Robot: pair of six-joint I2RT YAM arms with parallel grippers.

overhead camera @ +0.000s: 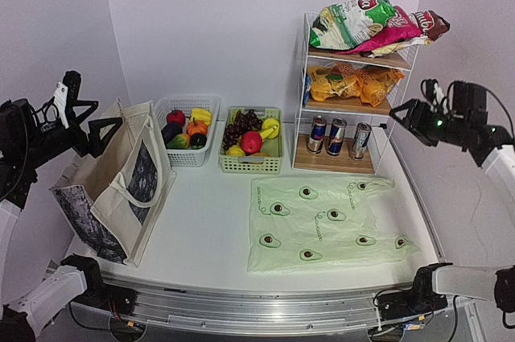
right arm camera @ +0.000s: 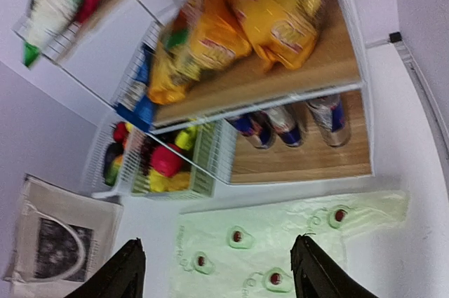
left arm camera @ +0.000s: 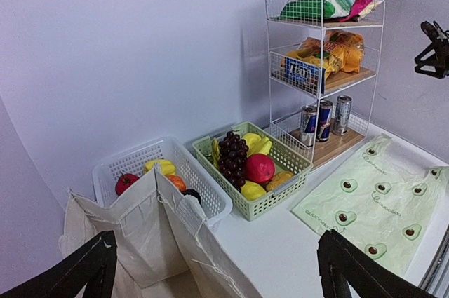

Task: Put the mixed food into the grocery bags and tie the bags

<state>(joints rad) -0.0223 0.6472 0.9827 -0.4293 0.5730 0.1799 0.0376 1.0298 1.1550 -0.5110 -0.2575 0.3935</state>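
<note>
Spread wide and empty, left gripper [left arm camera: 214, 263] frames the bottom of the left wrist view, above the tote [left arm camera: 151, 242] at lower left. Right gripper [overhead camera: 406, 117], also parted and holding nothing, hangs at the top view's right edge beside the rack [overhead camera: 306, 76]. Fruit [overhead camera: 251, 142] sits in baskets [overhead camera: 189, 157] at centre, packets [overhead camera: 354, 83] and cans [overhead camera: 336, 137] on the rack, avocado bag [overhead camera: 322, 225] flat at lower right. Nothing looks packed; best pinch one tote rim first, holding its mouth wide.

The beige canvas tote [overhead camera: 113, 169] at left looked matt and coarse-woven. The thin pale-green avocado-printed plastic bag [overhead camera: 322, 225] looked smooth, faintly shiny. The white wire rack's wooden shelves [overhead camera: 338, 166] showed grain; the small metal drink cans [overhead camera: 336, 136] gleamed.
</note>
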